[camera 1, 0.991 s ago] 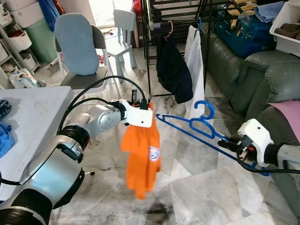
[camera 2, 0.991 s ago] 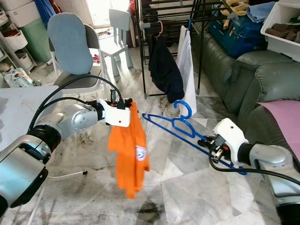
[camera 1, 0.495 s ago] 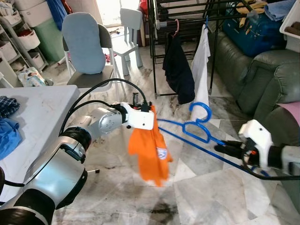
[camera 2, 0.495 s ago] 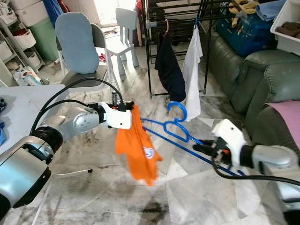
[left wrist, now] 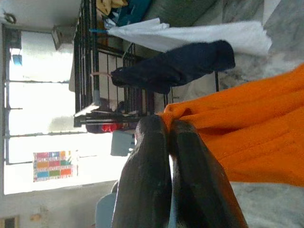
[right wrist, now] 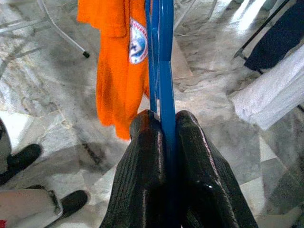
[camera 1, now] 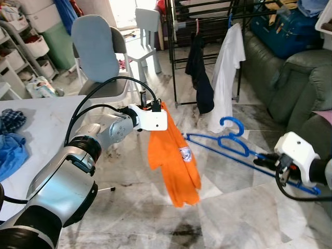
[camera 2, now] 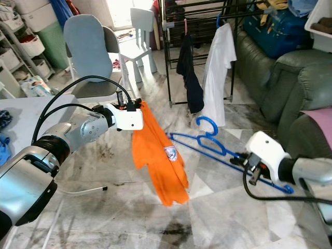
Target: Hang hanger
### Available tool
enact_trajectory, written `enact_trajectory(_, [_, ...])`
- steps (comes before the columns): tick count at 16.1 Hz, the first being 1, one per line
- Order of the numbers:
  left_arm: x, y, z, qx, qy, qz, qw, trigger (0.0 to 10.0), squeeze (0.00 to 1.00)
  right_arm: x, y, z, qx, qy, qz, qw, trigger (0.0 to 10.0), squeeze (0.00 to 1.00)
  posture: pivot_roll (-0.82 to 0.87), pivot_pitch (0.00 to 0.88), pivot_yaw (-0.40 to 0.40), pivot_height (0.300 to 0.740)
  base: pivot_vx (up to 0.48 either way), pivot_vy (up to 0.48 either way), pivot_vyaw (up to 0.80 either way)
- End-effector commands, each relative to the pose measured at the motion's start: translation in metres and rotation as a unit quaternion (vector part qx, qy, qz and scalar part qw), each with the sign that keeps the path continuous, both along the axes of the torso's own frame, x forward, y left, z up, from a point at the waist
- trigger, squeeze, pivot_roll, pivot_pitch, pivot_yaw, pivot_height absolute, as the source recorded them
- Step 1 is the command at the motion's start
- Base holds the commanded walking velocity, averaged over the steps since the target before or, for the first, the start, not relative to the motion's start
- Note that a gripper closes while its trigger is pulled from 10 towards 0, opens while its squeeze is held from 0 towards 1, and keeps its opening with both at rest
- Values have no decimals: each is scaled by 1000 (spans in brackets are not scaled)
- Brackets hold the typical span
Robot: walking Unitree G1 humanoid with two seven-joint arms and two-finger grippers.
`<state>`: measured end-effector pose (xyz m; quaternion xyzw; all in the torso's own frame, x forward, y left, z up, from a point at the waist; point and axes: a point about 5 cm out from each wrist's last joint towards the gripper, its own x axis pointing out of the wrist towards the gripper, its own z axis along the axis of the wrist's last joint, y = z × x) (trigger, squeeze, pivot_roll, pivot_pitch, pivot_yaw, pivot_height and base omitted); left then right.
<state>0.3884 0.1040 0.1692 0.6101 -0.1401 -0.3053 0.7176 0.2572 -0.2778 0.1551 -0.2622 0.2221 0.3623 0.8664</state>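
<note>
Shirt point(camera 1: 174, 155), orange, dangles from the left gripper point(camera 1: 162, 107), whose fingers pinch its top edge. Hanger point(camera 1: 228, 147), blue, lies nearly level, hook toward the rack point(camera 1: 207, 15); the right gripper point(camera 1: 265, 161) clamps its far end, partly hidden.

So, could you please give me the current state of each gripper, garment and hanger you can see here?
Left gripper: shut on orange T-shirt.
Orange T-shirt: hanging from left gripper, off the hanger.
Right gripper: shut on blue plastic hanger.
Blue plastic hanger: held in the air, bare.
Dark garment: hung on black drying rack.
White shirt: hung on the rack.
</note>
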Motion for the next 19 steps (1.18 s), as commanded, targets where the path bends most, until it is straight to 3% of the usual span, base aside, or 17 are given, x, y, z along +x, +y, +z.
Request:
enact_trajectory(1, [1, 0, 7, -4, -2, -12, 1000, 10000, 0, 0, 3, 4, 4, -9, 10, 1000, 10000, 0, -222, 0, 169, 740, 0, 0, 0])
enact_trajectory(4, [-9, -13, 5, -25, 19, -73, 997, 10000, 0, 0, 15, 0, 36, -1, 26, 999, 10000, 0, -218, 0, 174, 740, 0, 0, 0])
enact_trajectory(6, [-6, -16, 0, -139, 110, -27, 984, 10000, 0, 0, 21, -4, 41, -2, 31, 999, 10000, 0, -220, 0, 182, 740, 0, 0, 0])
enact_trajectory(7, [-2, -15, -2, -278, 191, 20, 941, 10000, 0, 2, 24, -6, 47, -6, 30, 998, 10000, 0, -222, 0, 183, 740, 0, 0, 0])
enact_trajectory(8, [1, -11, -4, -388, 231, 55, 890, 10000, 0, 2, 27, -7, 52, -6, 33, 998, 10000, 0, -225, 0, 180, 740, 0, 0, 0])
enact_trajectory(10, [3, 0, -8, -518, 270, 87, 807, 10000, 0, 1, 30, -10, 50, -2, 39, 998, 10000, 0, -222, 0, 171, 740, 0, 0, 0])
enact_trajectory(12, [1, 17, -13, -541, 288, 94, 785, 10000, 0, 8, 25, -6, 36, -15, 32, 999, 10000, 0, -214, 0, 156, 740, 0, 0, 0])
enact_trajectory(14, [2, 24, -12, -534, 315, 84, 780, 10000, 0, 15, 21, -3, 18, -33, 18, 999, 10000, 0, -201, 0, 154, 740, 0, 0, 0])
enact_trajectory(16, [-4, 25, -11, -415, 329, 29, 848, 10000, 0, 24, 9, -2, -19, -73, -32, 997, 10000, 0, -197, 0, 158, 740, 0, 0, 0])
enact_trajectory(17, [-11, 23, -16, -322, 342, -9, 883, 10000, 0, 29, 4, 1, -20, -100, -65, 993, 10000, 0, -196, 0, 160, 740, 0, 0, 0])
enact_trajectory(19, [-18, 24, -24, -231, 361, -37, 903, 10000, 0, 33, 0, 4, -21, -126, -90, 988, 10000, 0, -192, 0, 164, 740, 0, 0, 0])
